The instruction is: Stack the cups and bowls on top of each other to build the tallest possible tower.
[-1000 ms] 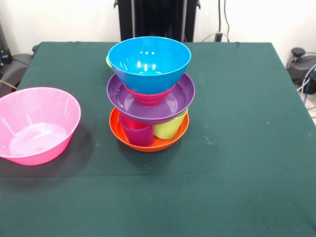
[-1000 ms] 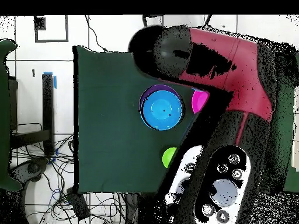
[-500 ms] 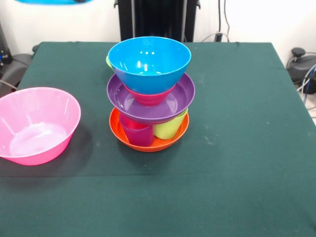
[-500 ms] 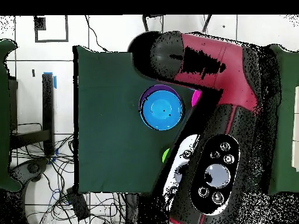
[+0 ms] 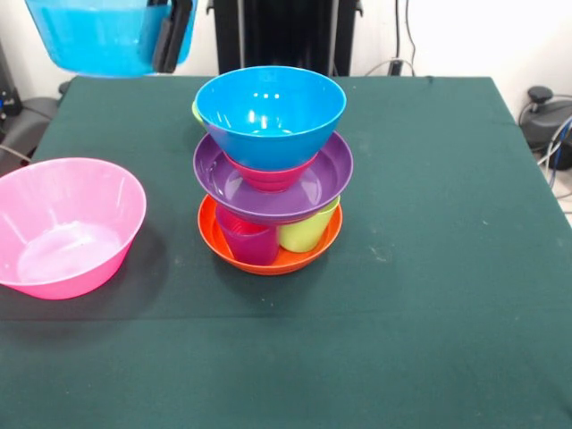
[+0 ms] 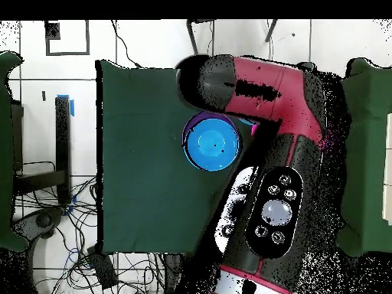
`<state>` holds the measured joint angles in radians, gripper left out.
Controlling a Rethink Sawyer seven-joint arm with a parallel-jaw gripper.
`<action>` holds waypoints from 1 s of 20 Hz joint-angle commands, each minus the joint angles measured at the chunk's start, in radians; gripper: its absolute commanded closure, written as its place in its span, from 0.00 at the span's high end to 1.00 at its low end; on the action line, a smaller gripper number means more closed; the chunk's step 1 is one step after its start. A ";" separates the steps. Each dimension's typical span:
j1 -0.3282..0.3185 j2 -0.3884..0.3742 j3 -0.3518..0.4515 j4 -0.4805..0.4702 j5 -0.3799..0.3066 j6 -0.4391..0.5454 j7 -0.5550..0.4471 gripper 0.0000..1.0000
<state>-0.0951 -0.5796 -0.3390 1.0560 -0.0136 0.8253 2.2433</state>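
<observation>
While fingers (image 5: 172, 36) clamp light blue bowl (image 5: 103, 37) rim aloft, tower (image 5: 271, 170) stands below, off to their right, blue bowl (image 5: 271, 112) topmost.

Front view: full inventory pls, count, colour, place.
Blue bowl: 1, top of the tower.
Red bowl: 1, under the blue one.
Purple bowl: 1, shallow, on the cups.
Purple cup: 1, in the orange bowl.
Lime cup: 1, beside it.
Orange bowl: 1, tower base.
Pink bowl: 1, table's left edge.
Light blue bowl: 1, airborne, top left.
Table: 1, green.
Gripper: 1, black, shut on that bowl's rim.
</observation>
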 commanded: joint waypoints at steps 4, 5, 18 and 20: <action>0.023 0.065 0.109 0.130 -0.055 -0.067 -0.029 0.00; 0.026 0.066 0.106 0.127 -0.054 -0.060 -0.028 0.00; 0.050 0.021 0.102 0.189 -0.001 0.036 0.013 0.00; 0.060 0.013 0.098 0.203 0.002 0.039 0.026 0.00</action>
<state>-0.0602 -0.5581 -0.3389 1.1159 -0.0150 0.7889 2.2433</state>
